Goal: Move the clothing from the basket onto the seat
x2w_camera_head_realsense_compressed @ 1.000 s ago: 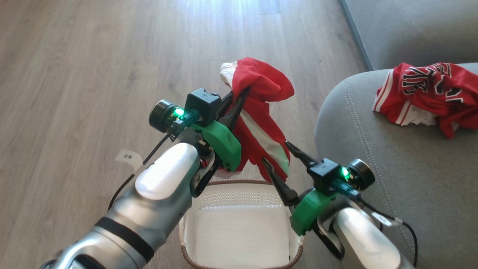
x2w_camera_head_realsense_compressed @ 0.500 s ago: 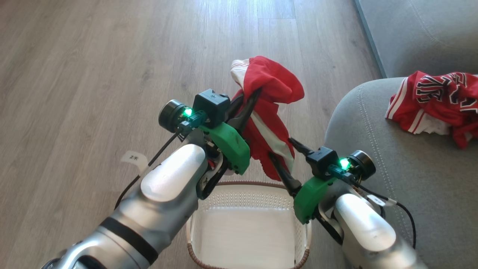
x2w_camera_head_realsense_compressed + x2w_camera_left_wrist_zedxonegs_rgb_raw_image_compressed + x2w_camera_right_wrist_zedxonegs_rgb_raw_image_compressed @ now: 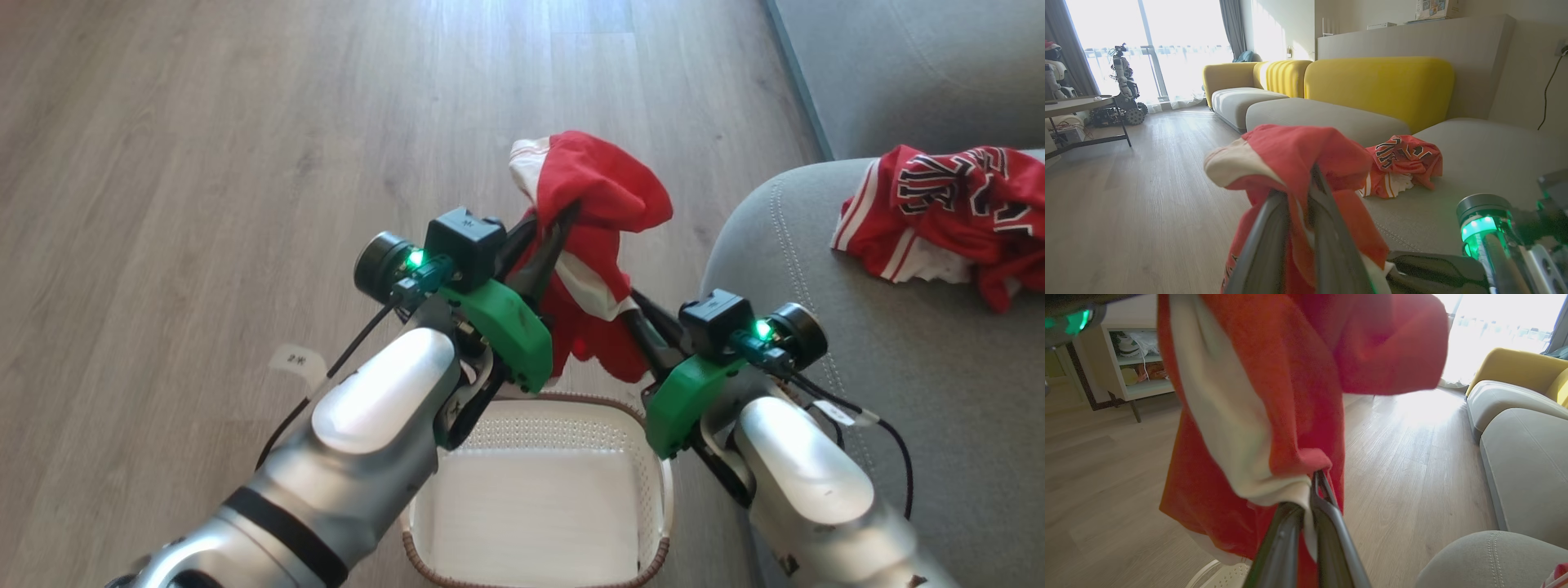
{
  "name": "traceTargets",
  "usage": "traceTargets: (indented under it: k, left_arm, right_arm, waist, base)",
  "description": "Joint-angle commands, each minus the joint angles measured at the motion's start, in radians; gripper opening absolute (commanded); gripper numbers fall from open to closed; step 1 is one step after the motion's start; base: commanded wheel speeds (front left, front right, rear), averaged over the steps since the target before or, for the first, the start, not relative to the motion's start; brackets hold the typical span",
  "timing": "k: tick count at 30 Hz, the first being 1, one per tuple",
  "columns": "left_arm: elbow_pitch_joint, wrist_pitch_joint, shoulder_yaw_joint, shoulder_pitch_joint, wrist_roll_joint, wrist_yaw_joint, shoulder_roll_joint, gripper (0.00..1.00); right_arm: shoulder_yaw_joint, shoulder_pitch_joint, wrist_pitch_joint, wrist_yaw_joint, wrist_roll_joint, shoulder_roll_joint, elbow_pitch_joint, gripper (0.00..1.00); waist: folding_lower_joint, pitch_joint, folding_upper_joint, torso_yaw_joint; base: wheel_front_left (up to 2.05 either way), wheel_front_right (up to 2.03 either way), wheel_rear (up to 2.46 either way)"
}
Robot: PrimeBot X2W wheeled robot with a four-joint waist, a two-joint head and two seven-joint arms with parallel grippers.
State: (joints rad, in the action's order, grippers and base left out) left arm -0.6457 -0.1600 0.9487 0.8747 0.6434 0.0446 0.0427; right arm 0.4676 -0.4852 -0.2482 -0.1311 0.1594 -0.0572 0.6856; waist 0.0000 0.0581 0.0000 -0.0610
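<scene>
Head view: red garment [image 3: 600, 245] hangs in the air above the basket [image 3: 571, 400], strung between both grippers. Left gripper [image 3: 562, 216] is clamped on its upper fold. Right gripper [image 3: 637, 309] is clamped on its lower, white-trimmed edge. Crumpled jersey [image 3: 939, 204] lies on the grey seat [image 3: 857, 343], to the robot's right.

Left wrist view: fingers pressed together, red cloth draped over their tips; the jersey rests on the seat beyond.

Right wrist view: fingers together, pinching the garment's white band above wooden floor.
</scene>
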Motion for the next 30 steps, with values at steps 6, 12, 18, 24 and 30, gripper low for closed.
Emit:
traceTargets:
  k: [6, 12, 18, 24, 30]
  left_arm:
    - [-0.003, -0.021, -0.044, 0.008, 0.021, 0.007, 0.037, 1.0]
    - [-0.022, -0.036, -0.046, -0.02, 0.035, 0.003, 0.045, 1.0]
    - [-0.025, -0.039, -0.037, -0.059, 0.05, -0.008, 0.053, 1.0]
    - [-0.021, -0.035, -0.025, -0.087, 0.061, -0.017, 0.058, 1.0]
    - [-0.019, -0.02, -0.012, -0.098, 0.07, -0.027, 0.056, 1.0]
  right_arm:
    - [-0.072, -0.053, -0.013, 0.0, -0.023, 0.007, -0.057, 0.0]
    - [-0.177, -0.066, -0.013, 0.0, -0.086, 0.007, -0.07, 0.0]
    - [-0.292, -0.062, -0.013, 0.0, -0.173, 0.005, -0.099, 0.0]
    - [-0.387, -0.045, -0.013, 0.0, -0.23, -0.015, -0.145, 0.0]
    - [-0.429, -0.054, -0.013, 0.0, -0.251, -0.024, -0.174, 0.0]
  waist:
    - [0.0, -0.007, 0.0, 0.033]
    - [0.0, -0.013, 0.0, 0.067]
    - [0.0, -0.014, 0.0, 0.127]
    - [0.0, -0.015, 0.0, 0.215]
    - [0.0, -0.028, 0.0, 0.326]
  base:
    - [0.0, 0.0, 0.0]
    - [0.0, 0.0, 0.0]
    - [0.0, 0.0, 0.0]
    - [0.0, 0.0, 0.0]
    - [0.0, 0.0, 0.0]
